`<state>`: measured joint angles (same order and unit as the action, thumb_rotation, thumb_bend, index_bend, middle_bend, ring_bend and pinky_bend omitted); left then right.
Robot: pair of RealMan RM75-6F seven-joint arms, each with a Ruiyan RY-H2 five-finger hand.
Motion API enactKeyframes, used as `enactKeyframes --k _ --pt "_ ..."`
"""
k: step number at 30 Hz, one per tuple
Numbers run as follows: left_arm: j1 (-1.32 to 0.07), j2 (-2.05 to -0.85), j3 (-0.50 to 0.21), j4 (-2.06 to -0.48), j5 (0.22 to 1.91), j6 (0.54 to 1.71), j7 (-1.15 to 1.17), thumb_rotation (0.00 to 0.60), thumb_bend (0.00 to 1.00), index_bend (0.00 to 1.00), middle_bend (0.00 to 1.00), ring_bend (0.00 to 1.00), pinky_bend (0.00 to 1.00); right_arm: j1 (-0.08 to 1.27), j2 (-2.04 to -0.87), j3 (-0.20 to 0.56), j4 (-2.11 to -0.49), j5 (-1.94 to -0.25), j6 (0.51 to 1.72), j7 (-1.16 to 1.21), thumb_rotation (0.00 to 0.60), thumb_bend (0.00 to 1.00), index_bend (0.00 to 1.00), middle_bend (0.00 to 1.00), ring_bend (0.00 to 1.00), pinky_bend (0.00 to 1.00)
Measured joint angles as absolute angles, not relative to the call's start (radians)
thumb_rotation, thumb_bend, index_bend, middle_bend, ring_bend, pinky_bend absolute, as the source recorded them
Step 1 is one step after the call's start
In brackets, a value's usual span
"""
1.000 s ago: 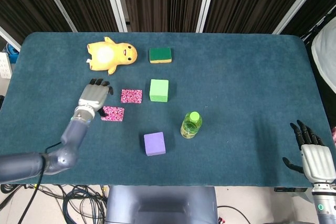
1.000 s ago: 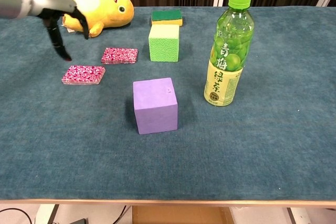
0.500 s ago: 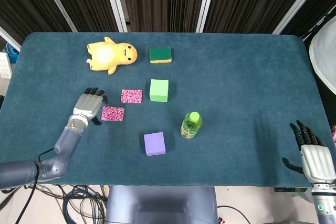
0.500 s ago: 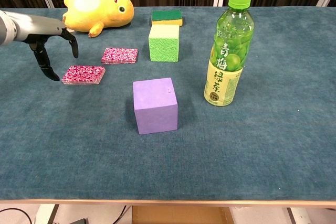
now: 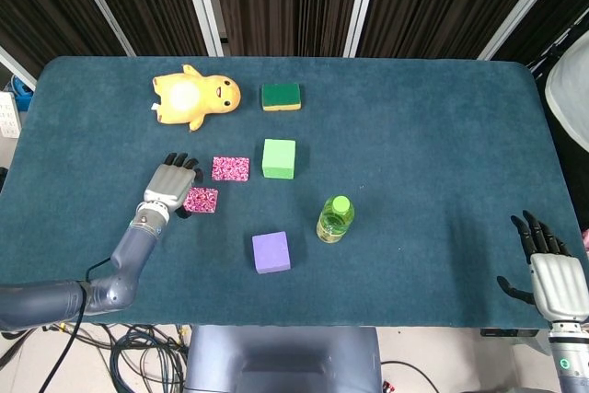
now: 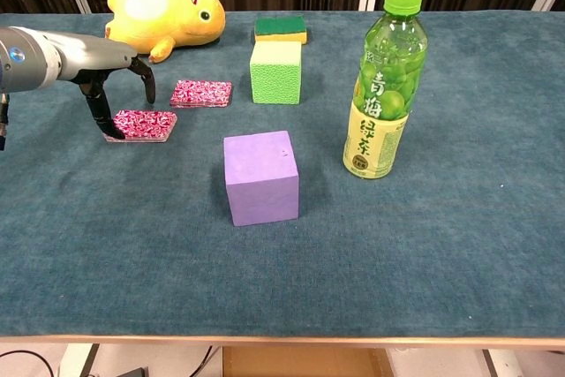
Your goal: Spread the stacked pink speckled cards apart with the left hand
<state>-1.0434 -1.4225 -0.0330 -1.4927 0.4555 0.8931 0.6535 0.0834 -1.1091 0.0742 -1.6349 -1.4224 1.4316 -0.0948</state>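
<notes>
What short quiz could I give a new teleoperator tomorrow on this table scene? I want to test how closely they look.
1. True or false: the two pink card piles lie apart from each other.
2. Which hand is over the nearer card pile: A) left hand B) right hand?
3. Fill in: the green sponge lies to the right of the yellow ____.

Key: 1 true. 2 A; its fingertips reach down at the left end of the nearer pile, while the right hand stays at the near right table edge. 3 plush toy.
</notes>
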Motion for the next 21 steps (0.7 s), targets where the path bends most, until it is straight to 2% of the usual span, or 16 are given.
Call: enactKeyframes --k 21 --pt "-1.06 -1.468 -0.041 -1.447 0.404 0.874 0.697 0.6 0.18 0.42 0.19 0.0 0.0 0.082 -1.106 0.074 -1.634 -1.424 1.432 -0.086 0.6 0.19 0.0 0.0 0.06 0.21"
